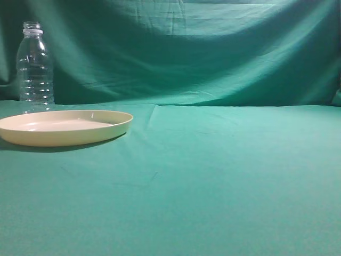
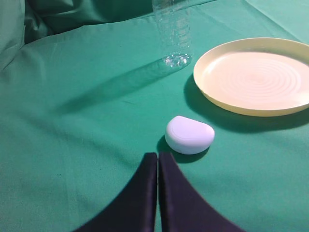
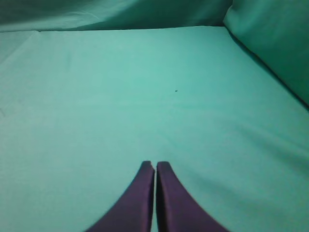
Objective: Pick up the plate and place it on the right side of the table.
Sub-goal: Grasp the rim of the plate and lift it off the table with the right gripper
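Note:
The cream-yellow plate [image 1: 64, 127] lies flat on the green table [image 1: 213, 176] at the left of the exterior view. It also shows at the upper right of the left wrist view [image 2: 256, 75]. My left gripper [image 2: 158, 155] is shut and empty, above the cloth, short of the plate and to its left. My right gripper [image 3: 155, 165] is shut and empty over bare green cloth [image 3: 145, 87]. Neither gripper shows in the exterior view.
A clear plastic bottle [image 1: 35, 66] stands upright behind the plate's left part; its base shows in the left wrist view [image 2: 174, 34]. A small white rounded case [image 2: 189, 135] lies on the cloth just ahead of my left gripper. A green backdrop [image 1: 186, 48] hangs behind.

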